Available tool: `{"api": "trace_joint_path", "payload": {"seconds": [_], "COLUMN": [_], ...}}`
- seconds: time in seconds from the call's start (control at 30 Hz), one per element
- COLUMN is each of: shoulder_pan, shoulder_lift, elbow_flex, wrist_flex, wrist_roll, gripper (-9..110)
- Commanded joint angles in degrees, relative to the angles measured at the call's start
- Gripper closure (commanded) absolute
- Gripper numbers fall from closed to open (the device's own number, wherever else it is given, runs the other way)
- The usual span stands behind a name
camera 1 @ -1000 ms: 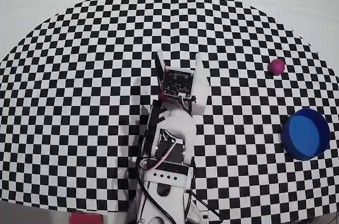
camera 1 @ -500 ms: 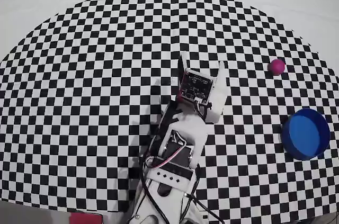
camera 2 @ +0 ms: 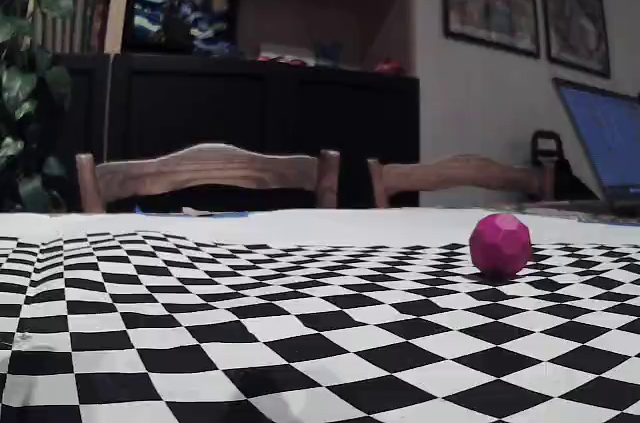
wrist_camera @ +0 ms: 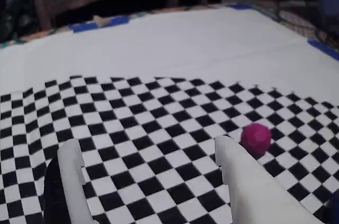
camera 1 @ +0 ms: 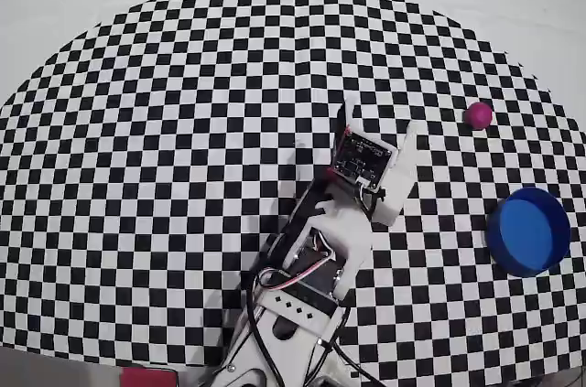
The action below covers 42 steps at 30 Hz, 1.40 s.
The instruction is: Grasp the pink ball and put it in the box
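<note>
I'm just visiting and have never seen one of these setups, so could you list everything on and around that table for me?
pink ball: one, magenta, on the checkered mat, right of the arm in the overhead view.
box: one, bright blue, round, near the mat's right edge, empty.
checkered mat: one, black and white, on a white table.
chairs: two, wooden, behind the table.
laptop: one, open, blue screen, far right in the fixed view.
gripper: one, white, open, empty, short of the ball.
</note>
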Motion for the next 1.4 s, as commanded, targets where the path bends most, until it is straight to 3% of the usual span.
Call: {"api": "trace_joint_path", "payload": {"seconds": [0.0,0.67,1.37], "shoulder_pan": [1.49,12.30,15.82], "shoulder_lift": [-0.35,-1.41,-1.41], "elbow_flex": [0.44,0.44,0.44], "wrist_flex": [0.35,0.62,0.62], "wrist_roll": [0.26,0.26,0.26], "gripper": [73,73,73]}}
